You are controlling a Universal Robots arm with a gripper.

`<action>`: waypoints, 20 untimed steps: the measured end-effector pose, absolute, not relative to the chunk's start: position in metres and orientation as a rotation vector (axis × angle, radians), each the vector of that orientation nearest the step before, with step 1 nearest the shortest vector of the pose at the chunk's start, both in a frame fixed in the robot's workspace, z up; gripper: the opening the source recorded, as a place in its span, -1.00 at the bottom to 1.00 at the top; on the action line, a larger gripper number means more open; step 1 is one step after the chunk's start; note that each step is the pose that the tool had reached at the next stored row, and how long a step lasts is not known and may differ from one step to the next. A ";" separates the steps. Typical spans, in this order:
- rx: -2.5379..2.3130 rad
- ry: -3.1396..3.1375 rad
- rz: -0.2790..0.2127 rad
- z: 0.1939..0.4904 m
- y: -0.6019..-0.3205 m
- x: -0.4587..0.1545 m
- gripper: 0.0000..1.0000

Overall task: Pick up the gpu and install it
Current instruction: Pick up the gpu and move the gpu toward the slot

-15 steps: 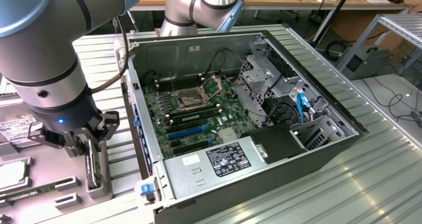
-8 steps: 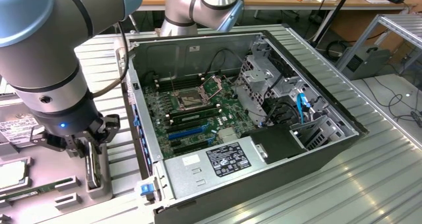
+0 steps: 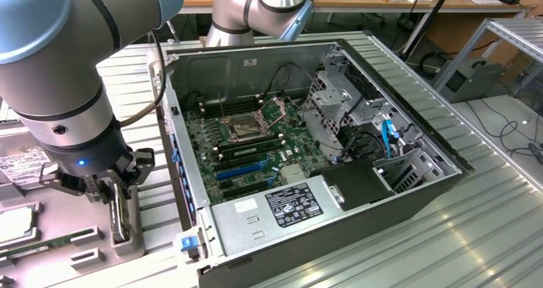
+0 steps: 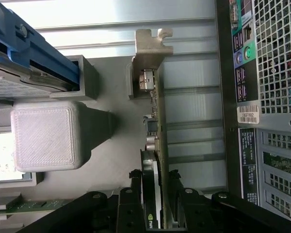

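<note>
Gripper [image 4: 155, 194] jaws apart, straddling the gpu [image 4: 153, 111] standing on edge in a holder [image 3: 126, 240] beside the PC case [image 3: 357, 231]; pick-up step, grasp not made; next needs square closure on card faces.

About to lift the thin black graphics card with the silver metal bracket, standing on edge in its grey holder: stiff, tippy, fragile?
The thin black graphics card looks stiff, a board with a silver metal bracket. Standing on edge in the grey holder, it would likely tip once out. Exposed components along its edge look fragile.
</note>
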State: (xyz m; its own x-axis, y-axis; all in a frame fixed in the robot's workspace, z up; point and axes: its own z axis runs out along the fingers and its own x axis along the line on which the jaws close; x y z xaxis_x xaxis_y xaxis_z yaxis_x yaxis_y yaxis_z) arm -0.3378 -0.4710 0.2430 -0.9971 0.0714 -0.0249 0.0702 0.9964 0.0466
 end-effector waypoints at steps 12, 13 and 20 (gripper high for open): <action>0.110 3.112 0.071 0.243 -0.471 -0.338 -0.46; 0.110 3.112 0.071 0.243 -0.471 -0.338 -0.46; 0.110 3.112 0.071 0.247 -0.471 -0.338 -0.46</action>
State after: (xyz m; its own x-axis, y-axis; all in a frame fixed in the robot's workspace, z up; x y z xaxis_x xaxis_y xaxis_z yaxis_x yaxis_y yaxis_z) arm -0.3378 -0.4710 0.2466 -0.9971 0.0715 -0.0248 0.0703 0.9964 0.0464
